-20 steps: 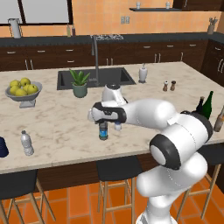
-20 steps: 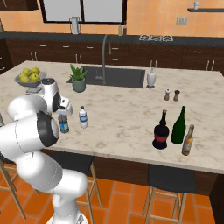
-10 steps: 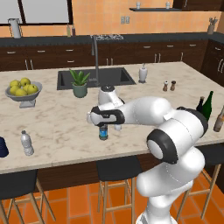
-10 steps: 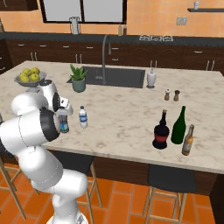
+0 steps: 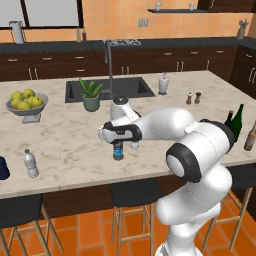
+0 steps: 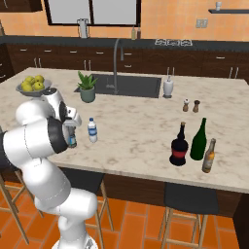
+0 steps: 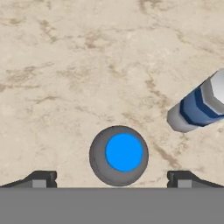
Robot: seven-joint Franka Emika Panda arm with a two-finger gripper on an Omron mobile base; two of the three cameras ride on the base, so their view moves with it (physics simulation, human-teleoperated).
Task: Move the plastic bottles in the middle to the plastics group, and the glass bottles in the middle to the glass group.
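My gripper (image 7: 113, 180) is open and points straight down over the darker blue-capped plastic bottle (image 7: 119, 155), with a fingertip on each side of its cap and not touching it. In the left base view the gripper (image 5: 118, 141) hangs just above this bottle (image 5: 118, 152). The clear blue-capped plastic bottle (image 6: 92, 130) stands close beside it (image 7: 199, 107). The pale grey water bottle (image 5: 31, 163) is at the counter's near left. The squat black glass bottle (image 6: 179, 146) stands next to the green bottle (image 6: 198, 140) and the brown bottle (image 6: 208, 155).
A bowl of fruit (image 5: 26, 102), a potted plant (image 5: 91, 95), the sink (image 5: 112, 89) with its tap, a soap dispenser (image 5: 163, 84) and two small shakers (image 5: 193, 98) stand further back. A dark object (image 5: 2, 168) sits at the left edge. Stools stand below the counter's near edge.
The hand has come down a little over the darker blue-capped bottle. The jaws stayed open and no bottle has moved.
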